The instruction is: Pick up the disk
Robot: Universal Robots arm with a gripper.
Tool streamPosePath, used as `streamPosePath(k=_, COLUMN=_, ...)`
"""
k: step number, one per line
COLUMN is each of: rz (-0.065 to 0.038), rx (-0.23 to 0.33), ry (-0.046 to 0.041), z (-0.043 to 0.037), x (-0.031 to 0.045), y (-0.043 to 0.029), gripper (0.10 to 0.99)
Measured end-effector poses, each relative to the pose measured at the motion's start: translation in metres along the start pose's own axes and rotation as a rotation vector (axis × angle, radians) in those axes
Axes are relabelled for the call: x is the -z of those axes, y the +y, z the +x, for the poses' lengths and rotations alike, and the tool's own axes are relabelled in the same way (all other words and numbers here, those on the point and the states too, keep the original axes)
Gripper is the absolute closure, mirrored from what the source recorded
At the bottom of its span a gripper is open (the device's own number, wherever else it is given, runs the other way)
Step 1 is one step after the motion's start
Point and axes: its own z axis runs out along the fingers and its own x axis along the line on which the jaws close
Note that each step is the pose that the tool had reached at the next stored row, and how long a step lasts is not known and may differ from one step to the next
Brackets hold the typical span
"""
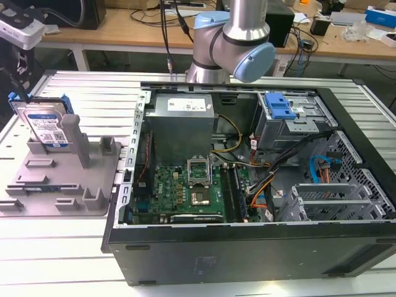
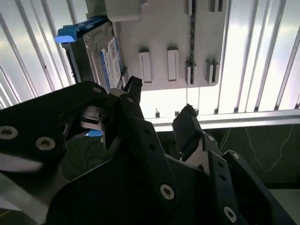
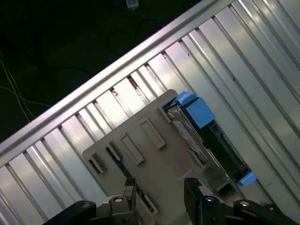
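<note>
The disk (image 1: 44, 124) is a silver drive with a white-and-blue label and blue side rails. It stands on edge against an upright post of the grey holder (image 1: 62, 185) at the exterior view's left. My gripper (image 1: 20, 83) hangs just above it there, apart from it. In both wrist views the black fingers stand open with nothing between them. The second wrist view has the gripper (image 2: 159, 101) over the holder's edge (image 2: 164, 28), with the disk (image 2: 105, 56) beyond one fingertip. The first wrist view shows the gripper (image 3: 160, 190) above the holder (image 3: 150, 150), with the disk (image 3: 197, 136) off to one side.
An open computer case (image 1: 247, 247) lies beside the holder on the exterior view's right, with a motherboard (image 1: 185, 185), cables and a blue drive-bay bracket (image 1: 278, 108) inside. Everything rests on a ribbed metal table (image 1: 80, 86). The arm (image 1: 229, 37) rises behind the case.
</note>
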Motion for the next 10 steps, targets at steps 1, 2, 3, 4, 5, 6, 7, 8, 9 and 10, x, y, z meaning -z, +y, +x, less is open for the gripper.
streamPosePath(k=1, rz=0.0, rx=0.026, ry=0.001, z=0.0, x=-0.0001, y=0.0, gripper=0.545)
streamPosePath(k=2, rz=0.0, rx=0.04, ry=0.0015, z=0.0, x=-0.0002, y=0.0, gripper=0.545)
streamPosePath(k=3, rz=0.0, rx=0.066, ry=0.0025, z=0.0, x=-0.0003, y=0.0, gripper=0.545)
streamPosePath(k=4, rz=0.0, rx=0.083, ry=0.0032, z=0.0, x=-0.0004, y=0.0, gripper=0.545)
streamPosePath(k=5, rz=0.0, rx=0.105, ry=0.004, z=0.0, x=-0.0004, y=0.0, gripper=0.545)
streamPosePath(k=6, rz=0.0, rx=0.125, ry=0.0047, z=0.0, x=-0.0005, y=0.0, gripper=0.545)
streamPosePath(k=7, rz=0.0, rx=0.159, ry=0.006, z=0.0, x=-0.0006, y=0.0, gripper=0.545)
streamPosePath(k=8, rz=0.0, rx=0.182, ry=0.0069, z=0.0, x=-0.0007, y=0.0, gripper=0.545)
streamPosePath(k=9, rz=0.0, rx=0.204, ry=0.0077, z=0.0, x=-0.0008, y=0.0, gripper=0.545)
streamPosePath(k=10, rz=0.0, rx=0.226, ry=0.0085, z=0.0, x=-0.0009, y=0.0, gripper=0.545)
